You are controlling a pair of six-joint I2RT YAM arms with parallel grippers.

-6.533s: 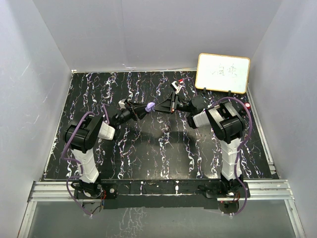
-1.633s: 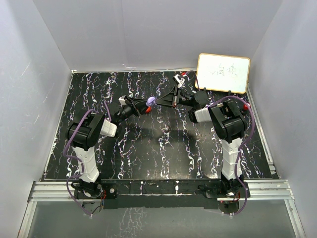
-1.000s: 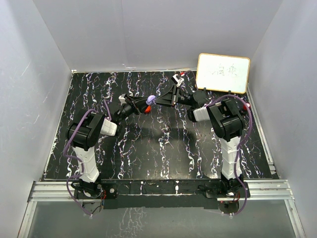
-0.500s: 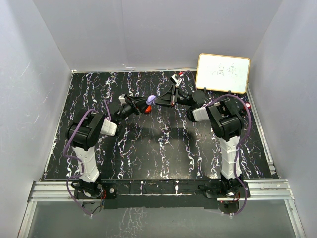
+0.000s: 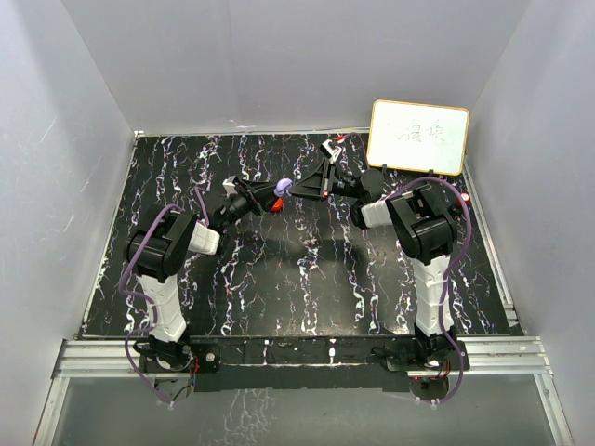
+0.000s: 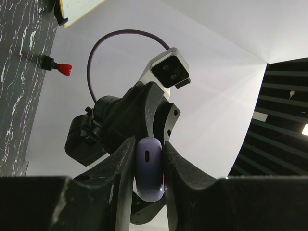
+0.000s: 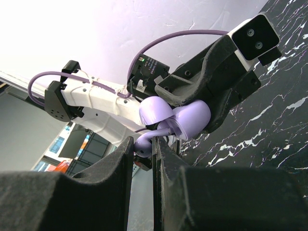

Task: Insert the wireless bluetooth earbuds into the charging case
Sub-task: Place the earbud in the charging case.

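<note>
Left gripper (image 6: 148,153) is clamped on the purple charging case (image 6: 148,167), port facing its wrist camera. The case is held up over the far half of the table (image 5: 279,279), about 12 o'clock from centre. Right gripper (image 7: 143,141) is pinched on the purple earbud (image 7: 144,142), which touches the open case at its 7 o'clock edge. Whiteboard (image 5: 418,137) stands at 2 o'clock.
</note>
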